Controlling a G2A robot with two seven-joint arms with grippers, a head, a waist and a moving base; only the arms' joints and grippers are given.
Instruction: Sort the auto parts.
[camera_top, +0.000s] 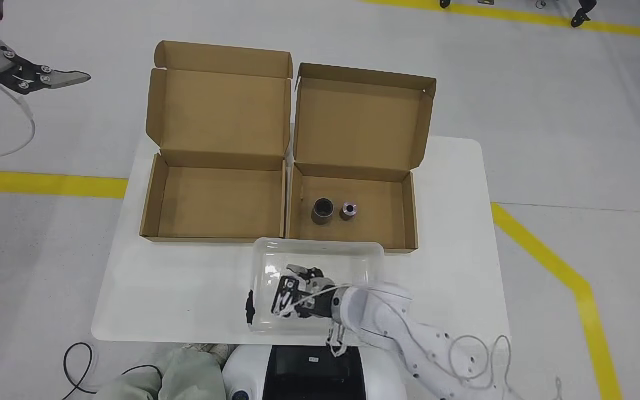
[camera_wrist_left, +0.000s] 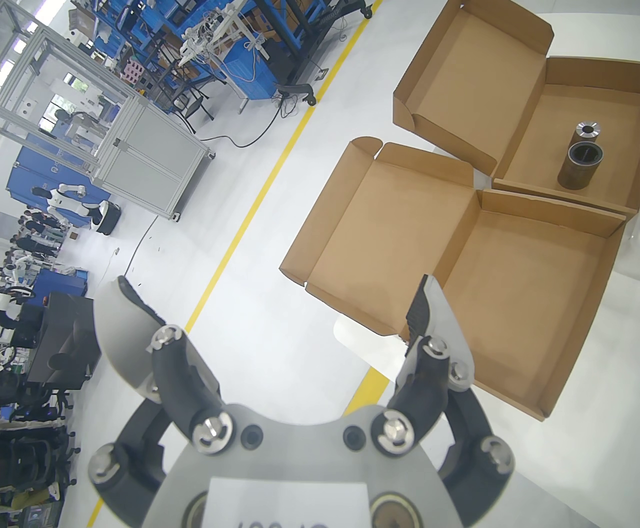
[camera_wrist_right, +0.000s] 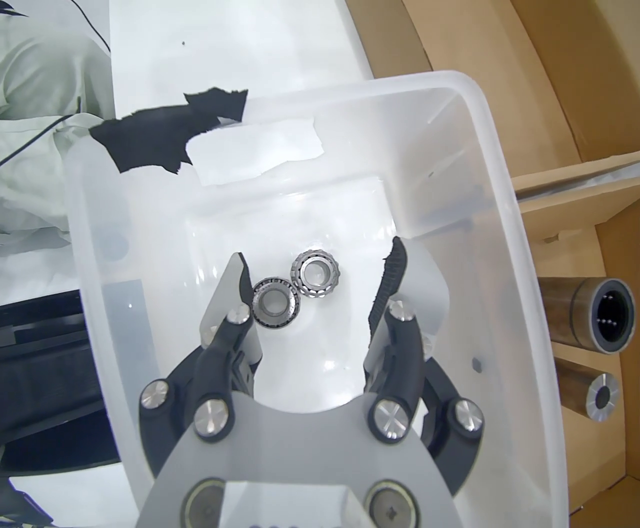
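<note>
Two bearings (camera_wrist_right: 316, 274) sit in the bin (camera_wrist_right: 500, 165), two cylinders (camera_wrist_right: 575, 312) in a box (camera_top: 385, 215).

No text can be read

Two small steel tapered roller bearings lie flat on the floor of a clear plastic bin (camera_wrist_right: 501, 165), bores facing up. One bearing (camera_wrist_right: 276, 303) sits just beside the other (camera_wrist_right: 316, 274), their rims touching or nearly so. The bin stands at the near edge of the table, in front of the right cardboard box (camera_top: 396, 228). In that box, near its front wall, a dark cylindrical linear bearing (camera_top: 323, 209) stands on end beside a shorter silver bushing (camera_top: 348, 209), also on end. The left cardboard box (camera_top: 220, 202) sits against the right one. Both have their lids folded back.
</note>
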